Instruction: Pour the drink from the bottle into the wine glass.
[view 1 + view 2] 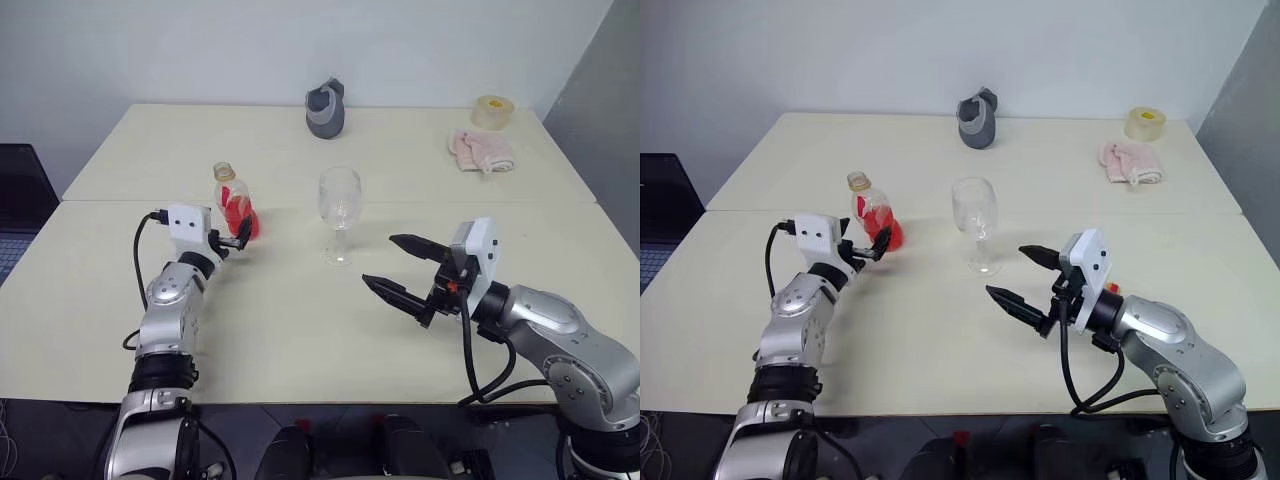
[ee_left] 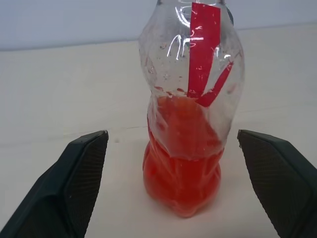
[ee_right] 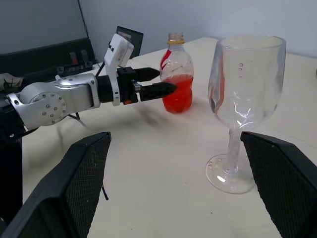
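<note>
While the bottle (image 1: 236,203) stands upright on the table (image 1: 300,330), its drink (image 2: 183,168) filling the lower half, nothing is poured: the wine glass (image 1: 339,215) beside it is empty. I have my left gripper (image 2: 183,198) spread wide just short of the bottle, not yet clamped; my right gripper (image 1: 400,270) waits open near the glass.

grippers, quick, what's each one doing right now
Left gripper: open, fingers pointing at the bottle, not closed on it.
Right gripper: open, holding nothing, near the wine glass.
</note>
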Tool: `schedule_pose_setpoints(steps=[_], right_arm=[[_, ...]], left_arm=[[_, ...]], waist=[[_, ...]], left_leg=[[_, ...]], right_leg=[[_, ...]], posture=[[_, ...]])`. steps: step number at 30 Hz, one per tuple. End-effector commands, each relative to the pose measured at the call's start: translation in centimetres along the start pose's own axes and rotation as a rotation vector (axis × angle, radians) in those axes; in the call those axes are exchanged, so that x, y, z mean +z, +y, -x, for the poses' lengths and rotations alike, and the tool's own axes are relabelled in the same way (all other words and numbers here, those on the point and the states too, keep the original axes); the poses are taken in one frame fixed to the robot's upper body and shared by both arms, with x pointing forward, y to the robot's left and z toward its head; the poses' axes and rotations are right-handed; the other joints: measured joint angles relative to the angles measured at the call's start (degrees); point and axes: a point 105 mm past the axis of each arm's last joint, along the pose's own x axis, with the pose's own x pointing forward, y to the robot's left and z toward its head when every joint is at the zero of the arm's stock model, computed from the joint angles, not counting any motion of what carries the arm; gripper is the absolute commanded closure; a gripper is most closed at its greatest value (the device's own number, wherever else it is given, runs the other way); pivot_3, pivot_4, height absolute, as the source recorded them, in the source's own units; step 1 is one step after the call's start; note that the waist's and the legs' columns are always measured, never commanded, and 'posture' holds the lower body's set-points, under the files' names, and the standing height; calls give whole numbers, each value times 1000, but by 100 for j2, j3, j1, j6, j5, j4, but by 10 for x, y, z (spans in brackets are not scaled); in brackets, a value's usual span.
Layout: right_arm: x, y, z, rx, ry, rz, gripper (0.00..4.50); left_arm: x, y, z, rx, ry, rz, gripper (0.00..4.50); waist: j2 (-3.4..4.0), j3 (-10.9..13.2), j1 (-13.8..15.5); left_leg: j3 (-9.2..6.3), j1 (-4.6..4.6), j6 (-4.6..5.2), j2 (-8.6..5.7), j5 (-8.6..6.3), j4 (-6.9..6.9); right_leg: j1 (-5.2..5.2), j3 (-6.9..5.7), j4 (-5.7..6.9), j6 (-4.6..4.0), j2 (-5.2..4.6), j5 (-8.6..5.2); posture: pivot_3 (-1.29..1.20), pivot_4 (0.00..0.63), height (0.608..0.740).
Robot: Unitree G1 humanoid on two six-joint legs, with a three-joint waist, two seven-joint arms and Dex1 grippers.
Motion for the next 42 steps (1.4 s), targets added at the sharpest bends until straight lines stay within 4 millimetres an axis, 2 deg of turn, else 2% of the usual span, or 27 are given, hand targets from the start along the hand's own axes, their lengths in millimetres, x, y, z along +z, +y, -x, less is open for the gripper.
schedule_pose_setpoints(steps=[1,16,19,26,29,35,40,42], right_arm=[[11,4,0,5,-42,29,23],[16,-1,-2,-21,-54,43,23],[16,-1,-2,-25,-53,44,0],[14,-2,0,-31,-44,47,0],[14,-2,0,-29,-45,48,0],[15,-2,-1,-31,-48,54,0],[19,-6,-3,-40,-49,77,0],[25,-10,-5,-49,-60,83,0]], left_arm=[[12,-2,-9,-14,-53,-27,0],[16,-4,-36,-32,-91,-29,0],[15,-5,-37,-35,-97,-22,648],[12,-6,-36,-39,-100,-13,2826],[11,-6,-36,-39,-102,-14,3460],[16,-11,-36,-78,-107,-42,3604],[34,-32,-38,-227,-118,-110,3604],[50,-42,-41,-307,-140,-193,3604]], waist=[[0,0,0],[-1,0,-3],[-1,0,-8],[-1,0,-10],[-1,0,-10],[-1,0,-10],[-1,0,-12],[-1,0,-13]], left_leg=[[0,0,0,0,0,0],[0,-4,0,-1,0,1],[0,-5,0,-2,0,2],[-1,-6,0,-1,0,2],[-2,-5,0,-1,0,2],[-1,-5,1,-1,0,2],[-3,-15,0,-3,0,8],[-5,-22,0,-3,1,13]], right_leg=[[0,1,0,0,0,0],[-2,-4,2,0,0,0],[-3,-5,1,0,0,0],[-3,-5,2,0,0,0],[-3,-6,3,0,0,0],[-3,-5,3,0,0,0],[-6,-9,3,0,0,0],[-9,-14,3,0,0,0]], posture=[[0,150,740],[0,150,740],[0,150,740],[0,150,740],[0,150,740],[0,150,740],[0,150,740],[0,150,740]])
